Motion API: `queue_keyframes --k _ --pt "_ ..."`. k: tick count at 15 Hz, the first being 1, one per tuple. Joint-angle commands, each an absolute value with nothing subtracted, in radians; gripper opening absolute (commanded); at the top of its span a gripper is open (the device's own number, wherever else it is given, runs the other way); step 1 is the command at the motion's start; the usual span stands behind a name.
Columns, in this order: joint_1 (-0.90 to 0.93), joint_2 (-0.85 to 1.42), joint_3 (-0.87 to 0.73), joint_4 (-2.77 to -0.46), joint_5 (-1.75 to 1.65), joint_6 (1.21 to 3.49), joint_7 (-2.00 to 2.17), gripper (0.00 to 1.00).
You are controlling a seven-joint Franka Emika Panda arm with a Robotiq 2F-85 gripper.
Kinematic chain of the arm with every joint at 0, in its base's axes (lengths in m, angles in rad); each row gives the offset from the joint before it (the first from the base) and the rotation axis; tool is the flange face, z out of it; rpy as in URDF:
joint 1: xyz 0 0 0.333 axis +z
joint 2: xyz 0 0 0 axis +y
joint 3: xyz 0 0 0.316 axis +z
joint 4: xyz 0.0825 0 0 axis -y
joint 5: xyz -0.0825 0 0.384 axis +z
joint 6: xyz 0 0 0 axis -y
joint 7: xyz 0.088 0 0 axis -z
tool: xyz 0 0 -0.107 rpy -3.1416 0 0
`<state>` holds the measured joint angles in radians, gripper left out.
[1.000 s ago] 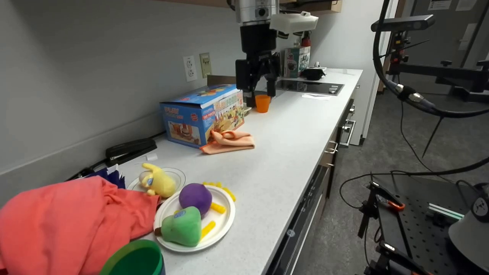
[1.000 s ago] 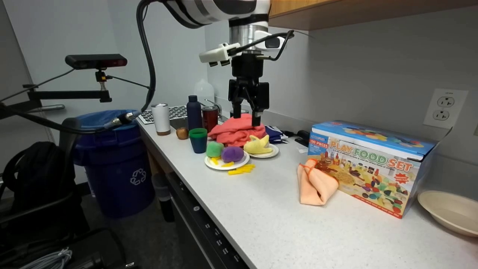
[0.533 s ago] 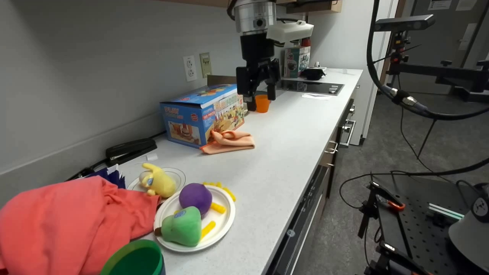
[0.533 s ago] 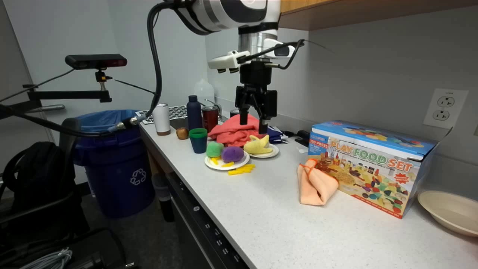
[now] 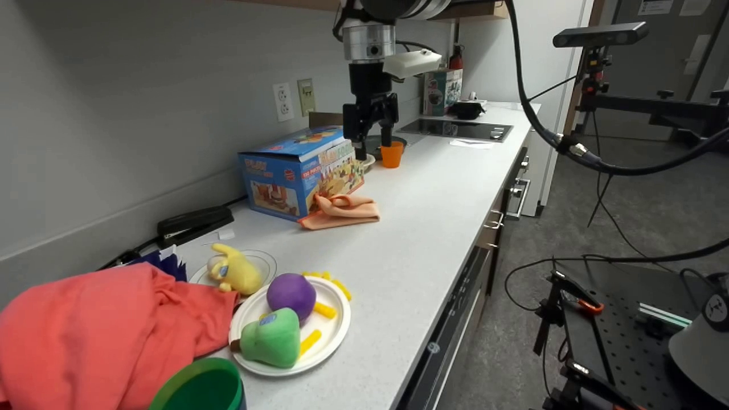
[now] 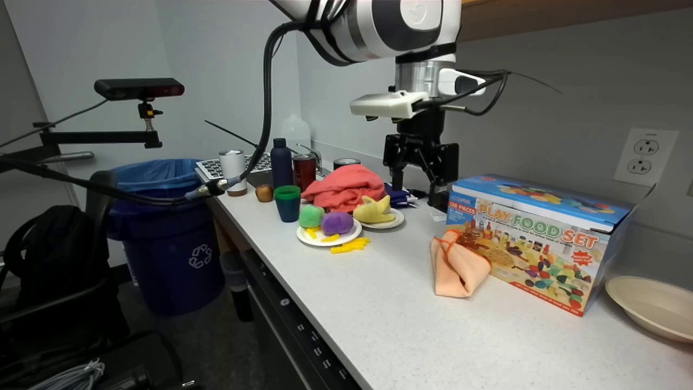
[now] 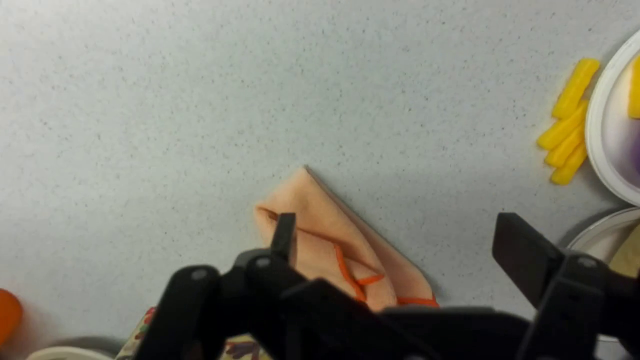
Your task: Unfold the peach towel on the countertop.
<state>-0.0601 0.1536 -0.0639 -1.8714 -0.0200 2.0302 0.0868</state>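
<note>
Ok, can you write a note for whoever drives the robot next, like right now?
Pincer: open, empty, up above the countertop.
Peach towel: on the countertop beside the blue box, loosely folded over itself.
Done: towel not yet unfolded.
Left: probably lower the pincer, take a loose edge, and spread the towel flat.

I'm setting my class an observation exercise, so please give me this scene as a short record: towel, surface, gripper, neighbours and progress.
Towel: peach towel, folded over itself, orange edging showing
Surface: light grey countertop
Robot: gripper open, raised above the countertop, holding nothing
Beside towel: blue play food box; contact unclear
Also there: white plate bearing a green plush toy and a purple plush toy; coral cloth heap
Progress: peach towel not yet unfolded
</note>
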Motion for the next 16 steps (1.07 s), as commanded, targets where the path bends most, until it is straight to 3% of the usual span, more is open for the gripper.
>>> queue_keyframes --k 1,16 --pt "-0.073 0.247 -0.059 -1.763 0.020 2.059 -0.012 1.00" --pt "-0.108 0.336 -0.077 -1.743 0.017 2.069 -0.038 1.00"
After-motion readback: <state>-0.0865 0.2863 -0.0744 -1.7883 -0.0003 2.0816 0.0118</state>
